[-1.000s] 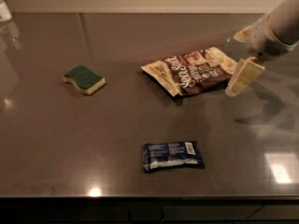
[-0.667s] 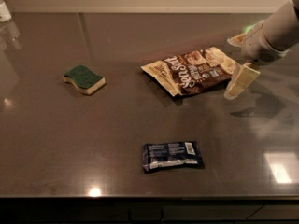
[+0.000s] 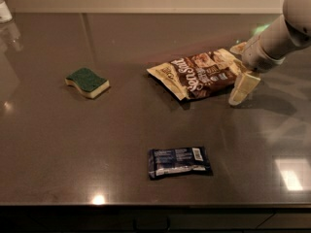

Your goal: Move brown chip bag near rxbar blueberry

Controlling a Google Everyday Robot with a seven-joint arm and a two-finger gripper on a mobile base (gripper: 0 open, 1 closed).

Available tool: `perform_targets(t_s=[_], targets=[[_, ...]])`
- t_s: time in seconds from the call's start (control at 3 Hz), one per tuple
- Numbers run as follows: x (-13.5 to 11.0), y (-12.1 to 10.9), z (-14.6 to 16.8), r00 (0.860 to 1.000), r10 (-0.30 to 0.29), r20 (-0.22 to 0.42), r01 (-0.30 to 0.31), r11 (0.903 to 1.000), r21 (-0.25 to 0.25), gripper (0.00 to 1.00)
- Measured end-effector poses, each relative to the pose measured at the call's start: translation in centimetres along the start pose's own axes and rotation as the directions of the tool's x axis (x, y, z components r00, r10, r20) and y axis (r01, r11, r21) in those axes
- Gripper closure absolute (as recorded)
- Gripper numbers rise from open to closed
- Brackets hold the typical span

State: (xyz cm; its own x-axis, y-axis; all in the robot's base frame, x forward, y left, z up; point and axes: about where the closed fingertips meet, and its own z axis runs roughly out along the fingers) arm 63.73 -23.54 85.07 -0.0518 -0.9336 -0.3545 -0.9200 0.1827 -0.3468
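Note:
The brown chip bag [image 3: 197, 74] lies flat on the dark table, right of centre, with white "Sea Salt" lettering. The rxbar blueberry [image 3: 179, 161], a small navy wrapper with a white barcode patch, lies nearer the front edge, well below the bag. My gripper [image 3: 240, 68] comes in from the right on a white arm and is open. Its cream fingers stand on either side of the bag's right end: one finger [image 3: 241, 88] on the near side, the other [image 3: 238, 48] on the far side. The bag rests on the table.
A green and cream sponge [image 3: 87, 81] lies at the left. A pale object [image 3: 4, 9] stands at the far left corner. The table's front edge [image 3: 155, 205] runs just below the bar.
My gripper has moved a little to the left, closing in around the bag's right end. The bag, the bar and the sponge have not moved.

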Motion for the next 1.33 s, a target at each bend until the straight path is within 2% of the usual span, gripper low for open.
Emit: perform_targets(t_s=[0.33,0.67,1.33], targets=[[0.2,-1.4,1.0,1.000,0.010,0.007,-0.010,0.9999,-0.006,0.00],[0.3,-2.5,1.5,1.000,0.019,0.006,-0.019,0.9997,-0.017,0.25],[0.5,-2.8,0.9,0.999,0.042,0.019,-0.041,0.9986,-0.033,0.72]])
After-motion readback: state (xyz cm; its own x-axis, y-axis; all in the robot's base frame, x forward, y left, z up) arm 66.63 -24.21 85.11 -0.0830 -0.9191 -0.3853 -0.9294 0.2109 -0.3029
